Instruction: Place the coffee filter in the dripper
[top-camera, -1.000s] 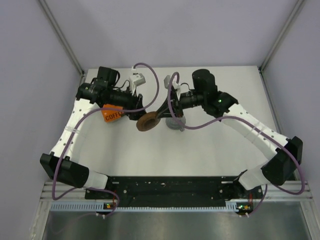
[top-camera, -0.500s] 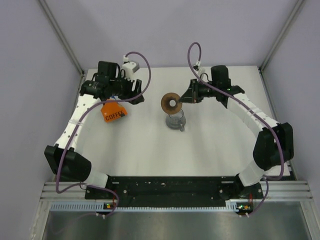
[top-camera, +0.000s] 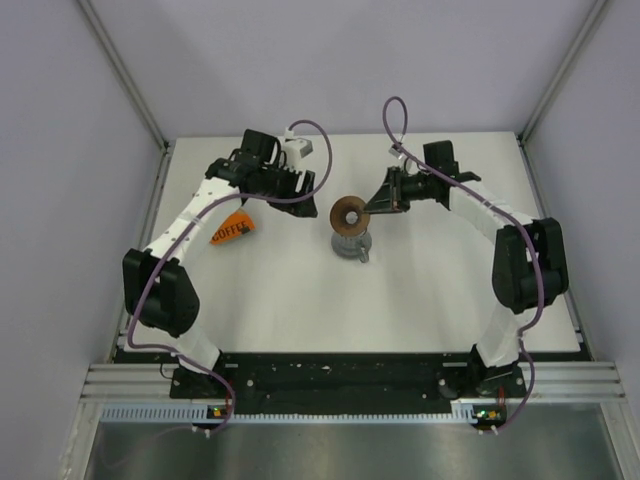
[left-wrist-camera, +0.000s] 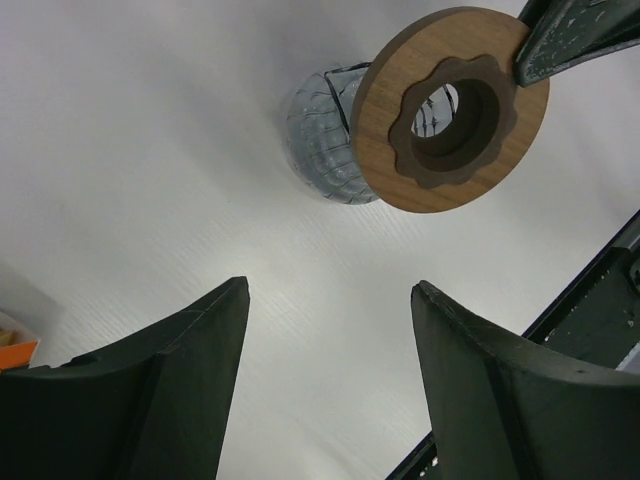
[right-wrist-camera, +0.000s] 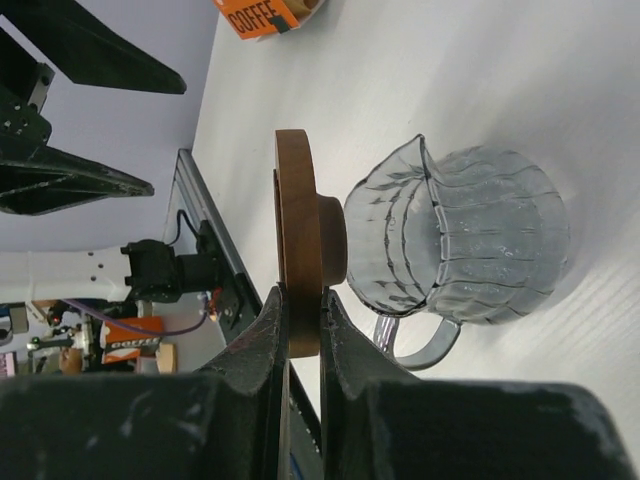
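The dripper (top-camera: 349, 213) is a brown ring with a darker centre hole. My right gripper (top-camera: 375, 207) is shut on its rim and holds it on edge just above the clear grey cup (top-camera: 352, 243). In the right wrist view the fingers clamp the dripper (right-wrist-camera: 298, 240) beside the cup's (right-wrist-camera: 470, 240) mouth. My left gripper (top-camera: 305, 190) is open and empty, left of the dripper. Its view shows the dripper (left-wrist-camera: 385, 110) and the cup (left-wrist-camera: 315, 140) beyond my left gripper (left-wrist-camera: 330, 290). The coffee filter is out of view.
An orange pack printed "COFFEE" (top-camera: 231, 228) lies on the white table at the left, also in the right wrist view (right-wrist-camera: 265, 15). Grey walls enclose the table on three sides. The arms' black base rail (top-camera: 330, 375) runs along the near edge.
My right gripper carried the dripper from left of the cup, down and right, to just above the cup. My left arm swung right, away from the orange pack, towards the dripper.
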